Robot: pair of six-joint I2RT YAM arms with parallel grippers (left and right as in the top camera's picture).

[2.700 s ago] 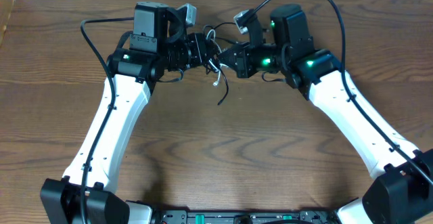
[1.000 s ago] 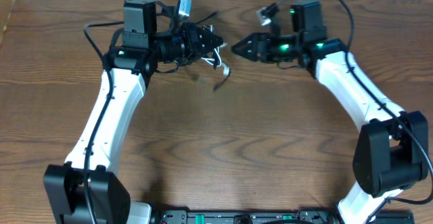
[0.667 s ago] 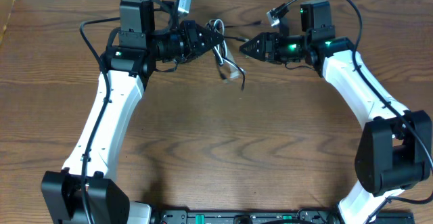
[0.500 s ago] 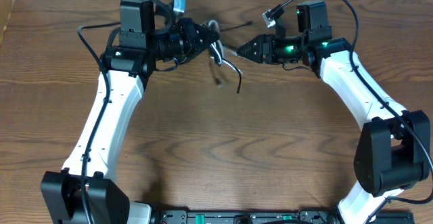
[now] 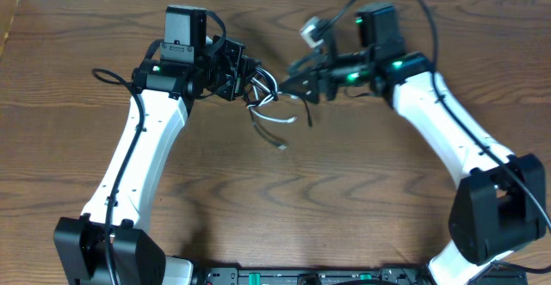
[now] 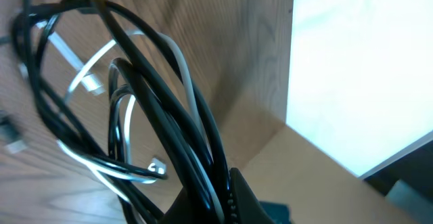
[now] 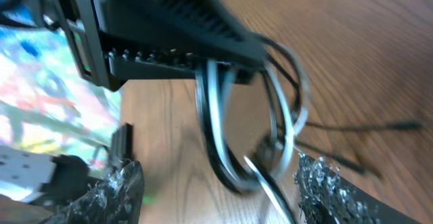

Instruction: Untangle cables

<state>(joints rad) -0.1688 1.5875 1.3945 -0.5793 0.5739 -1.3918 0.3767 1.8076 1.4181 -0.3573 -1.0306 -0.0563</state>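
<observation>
Near the tabletop's far edge, left tool grips the looped cables, tails trailing nearward; right tool gapes wide alongside.

Cables — between left gripper and right gripper.

brown wood-grain table

Even overhead light; right-wrist view motion-blurred, cables smeared; left-wrist background overexposed.
</observation>
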